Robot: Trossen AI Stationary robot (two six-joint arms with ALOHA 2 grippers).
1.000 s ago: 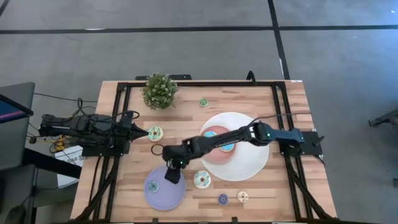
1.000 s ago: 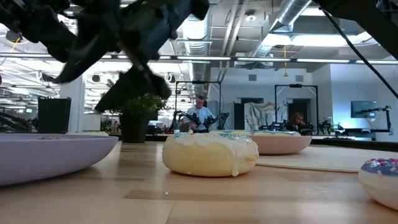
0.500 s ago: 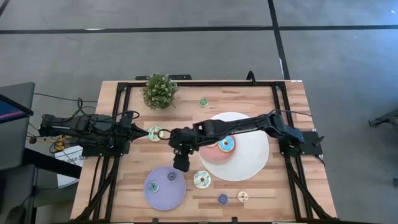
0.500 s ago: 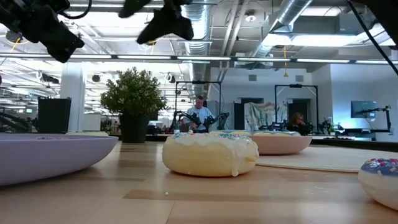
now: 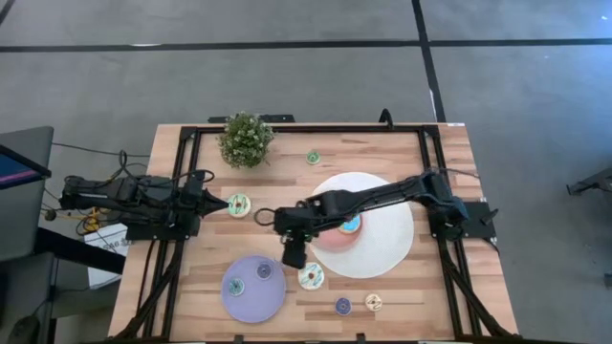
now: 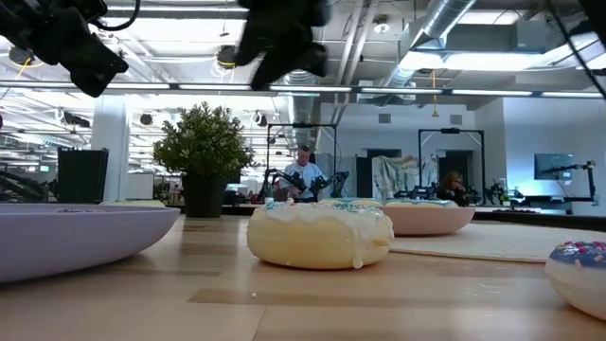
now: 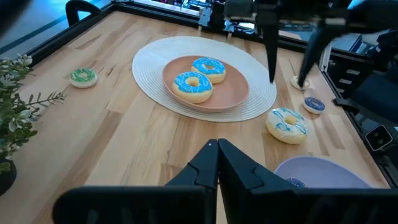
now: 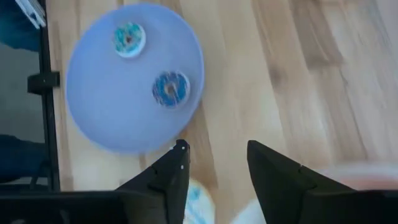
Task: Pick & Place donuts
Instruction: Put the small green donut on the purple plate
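My right gripper [image 5: 294, 254] [image 8: 214, 155] is open and hovers above the wood between the lavender plate [image 5: 251, 298] and a tan donut with pale teal icing [image 5: 310, 277]. Two tiny donuts [image 8: 129, 38] [image 8: 170, 88] lie flat on the lavender plate. Two blue-iced donuts [image 7: 208, 67] [image 7: 193, 86] lie on the pink plate [image 7: 239, 93]. Tiny green [image 5: 313, 157], purple [image 5: 342, 306] and tan [image 5: 374, 302] donuts lie on the table. My left gripper [image 5: 225, 204] [image 7: 217, 155] is shut at the table's left side, just beside a pale-iced donut [image 5: 239, 204].
A potted plant [image 5: 246, 139] stands near the far edge. A round white mat [image 5: 392, 250] lies under the pink plate. A black frame [image 5: 430, 143] borders the table. Bare wood shows in the middle, between the plant and the mat.
My right gripper has risen from over the lavender plate and moved toward the table's right, and its arm still reaches across the pink plate. A tiny blue donut now shows on the lavender plate where the gripper stood.
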